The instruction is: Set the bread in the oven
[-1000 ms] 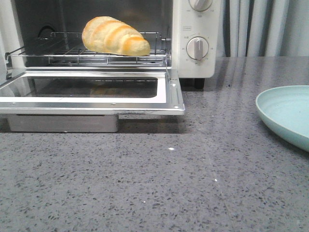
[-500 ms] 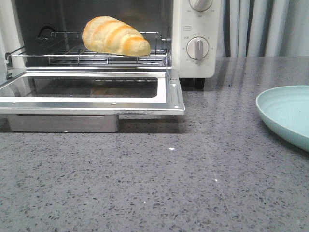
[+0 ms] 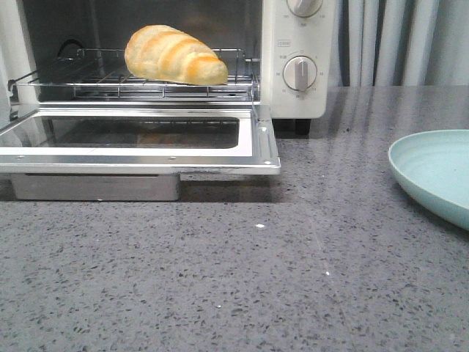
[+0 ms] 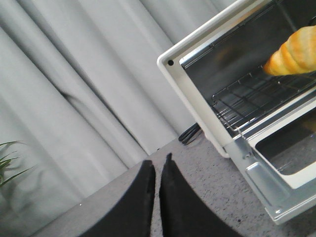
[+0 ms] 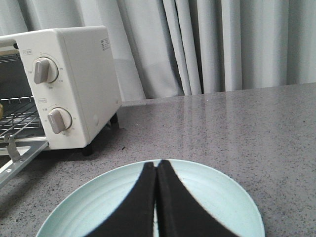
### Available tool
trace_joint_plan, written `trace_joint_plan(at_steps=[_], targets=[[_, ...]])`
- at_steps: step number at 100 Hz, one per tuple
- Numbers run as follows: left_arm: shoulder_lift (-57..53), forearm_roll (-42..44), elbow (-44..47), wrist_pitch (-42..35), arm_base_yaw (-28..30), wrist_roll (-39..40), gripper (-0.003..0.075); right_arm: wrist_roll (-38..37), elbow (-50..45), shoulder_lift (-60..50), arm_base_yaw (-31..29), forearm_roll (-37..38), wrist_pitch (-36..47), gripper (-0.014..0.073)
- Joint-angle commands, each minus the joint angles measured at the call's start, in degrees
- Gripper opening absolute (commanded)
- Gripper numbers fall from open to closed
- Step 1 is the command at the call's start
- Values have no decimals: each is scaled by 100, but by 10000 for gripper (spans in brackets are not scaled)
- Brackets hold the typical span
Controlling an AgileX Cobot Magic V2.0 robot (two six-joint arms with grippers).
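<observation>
The golden bread (image 3: 174,56) lies on the wire rack (image 3: 88,77) inside the white oven (image 3: 293,103), whose glass door (image 3: 132,139) hangs open and flat. In the left wrist view the bread (image 4: 294,52) shows on the rack, far from my left gripper (image 4: 158,165), which is shut and empty over the counter beside the oven (image 4: 197,94). My right gripper (image 5: 156,165) is shut and empty above a light blue plate (image 5: 207,197). Neither gripper appears in the front view.
The light blue plate (image 3: 436,172) sits at the right edge of the grey speckled counter (image 3: 256,279). Grey curtains (image 3: 403,40) hang behind. A black cord (image 4: 189,133) lies beside the oven. The oven's knobs (image 5: 59,120) face the right gripper.
</observation>
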State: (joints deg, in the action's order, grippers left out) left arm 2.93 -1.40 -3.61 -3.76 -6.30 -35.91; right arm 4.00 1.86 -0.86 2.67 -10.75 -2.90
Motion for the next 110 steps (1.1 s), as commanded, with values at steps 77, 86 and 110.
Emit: trace_joint_plan(at_steps=[77, 86, 110], targets=[[-499, -198, 516, -130, 353, 7, -20, 51, 150, -94, -24, -1, 473, -46], [-499, -198, 516, -130, 353, 7, -20, 51, 150, -94, -24, -1, 473, -46], [-499, -198, 516, -130, 353, 7, -20, 51, 150, -94, -24, -1, 473, -46]])
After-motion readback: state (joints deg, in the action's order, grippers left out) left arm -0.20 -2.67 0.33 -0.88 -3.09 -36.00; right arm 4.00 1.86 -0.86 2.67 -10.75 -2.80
